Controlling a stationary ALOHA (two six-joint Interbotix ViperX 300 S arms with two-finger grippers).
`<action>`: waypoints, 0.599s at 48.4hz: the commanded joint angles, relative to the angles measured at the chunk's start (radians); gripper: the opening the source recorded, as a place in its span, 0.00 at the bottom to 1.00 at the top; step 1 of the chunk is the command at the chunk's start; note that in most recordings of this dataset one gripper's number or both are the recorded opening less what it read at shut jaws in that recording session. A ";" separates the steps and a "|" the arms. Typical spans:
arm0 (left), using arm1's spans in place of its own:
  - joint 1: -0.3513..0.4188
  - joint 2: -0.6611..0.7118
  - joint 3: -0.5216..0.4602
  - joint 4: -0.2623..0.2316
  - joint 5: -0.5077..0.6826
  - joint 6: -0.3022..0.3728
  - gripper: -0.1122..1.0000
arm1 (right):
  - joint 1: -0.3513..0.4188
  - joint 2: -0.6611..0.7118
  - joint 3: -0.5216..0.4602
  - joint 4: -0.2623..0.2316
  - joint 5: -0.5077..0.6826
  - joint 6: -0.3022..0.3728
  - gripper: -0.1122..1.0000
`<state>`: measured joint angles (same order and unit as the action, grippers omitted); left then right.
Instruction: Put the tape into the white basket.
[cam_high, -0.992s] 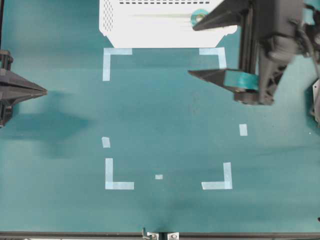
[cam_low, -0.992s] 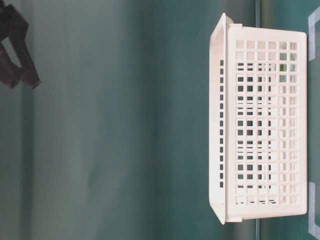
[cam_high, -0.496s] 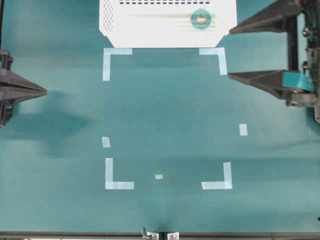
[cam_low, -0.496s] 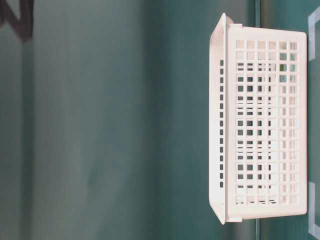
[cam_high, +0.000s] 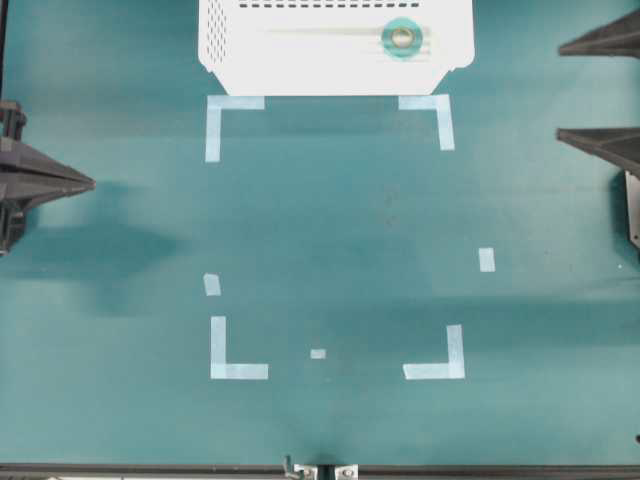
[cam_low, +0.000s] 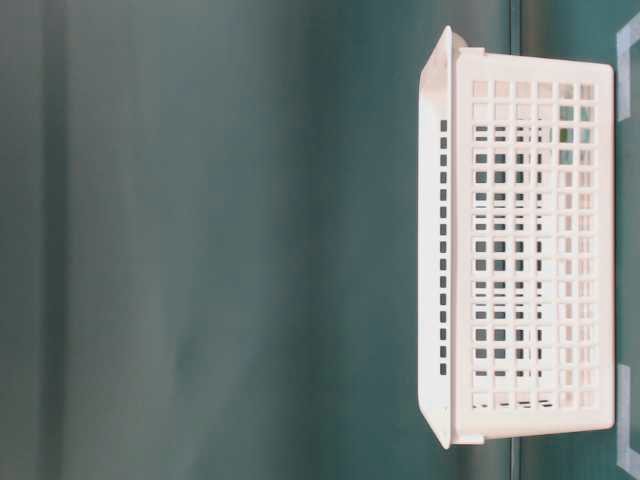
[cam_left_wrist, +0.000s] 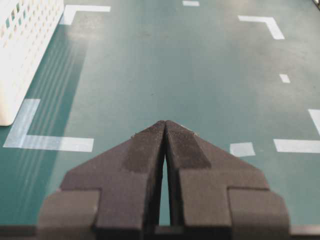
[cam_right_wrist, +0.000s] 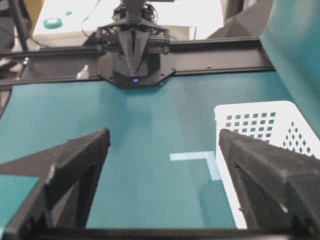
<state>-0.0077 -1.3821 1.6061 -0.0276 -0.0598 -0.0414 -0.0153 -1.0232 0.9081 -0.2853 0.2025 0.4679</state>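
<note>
Middle of the worktop (cam_high: 330, 230): only flat tape marks (cam_high: 234, 110) lie here.
Far edge: the white basket (cam_high: 225, 60) stands in the way, open on top.
Left side: the left claw (cam_high: 85, 183) pokes in.
Right side: the right claw (cam_high: 575, 90) pokes in, wide apart.

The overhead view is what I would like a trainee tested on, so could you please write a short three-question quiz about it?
1. True or false: the tape lies inside the white basket.
2. Which describes the right gripper? A. shut on the tape B. open and empty at the right edge C. over the basket
3. Fill in: the left gripper has its jaws ____.

Key: 1 true; 2 B; 3 shut.
</note>
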 joint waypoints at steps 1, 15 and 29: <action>0.003 0.008 -0.023 0.000 -0.005 0.000 0.00 | 0.002 -0.031 0.014 0.003 0.005 0.002 0.96; 0.003 0.003 -0.025 0.000 0.034 0.006 0.00 | 0.002 -0.170 0.110 0.002 0.020 0.002 0.96; 0.003 -0.026 -0.021 0.000 0.049 0.006 0.00 | 0.002 -0.245 0.206 -0.003 0.054 0.002 0.96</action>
<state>-0.0077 -1.4097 1.6061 -0.0276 -0.0123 -0.0368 -0.0123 -1.2686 1.1121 -0.2853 0.2592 0.4694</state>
